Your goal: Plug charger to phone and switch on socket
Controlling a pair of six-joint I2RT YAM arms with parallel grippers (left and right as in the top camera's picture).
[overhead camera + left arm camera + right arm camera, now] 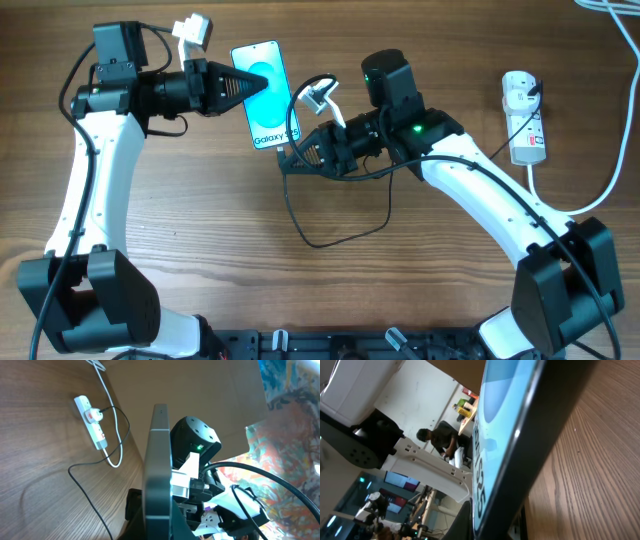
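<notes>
The phone point(271, 115) with a light blue screen and "Galaxy S25" text is held above the table by my left gripper point(246, 88), shut on its left side. In the left wrist view the phone point(159, 460) stands edge-on between the fingers point(161, 527). My right gripper point(297, 152) is at the phone's bottom end, shut where the thin black charger cable point(320, 243) begins; the connector itself is just visible. The right wrist view shows the phone point(500, 435) very close against the fingers point(492, 522). The white socket strip point(524, 120) lies at the far right, with the charger's black cable point(95, 510) leading to it point(93, 427).
A thick white cord point(600, 195) runs from the socket round the right edge of the wooden table. The charger cable loops loosely on the table in front of the right arm.
</notes>
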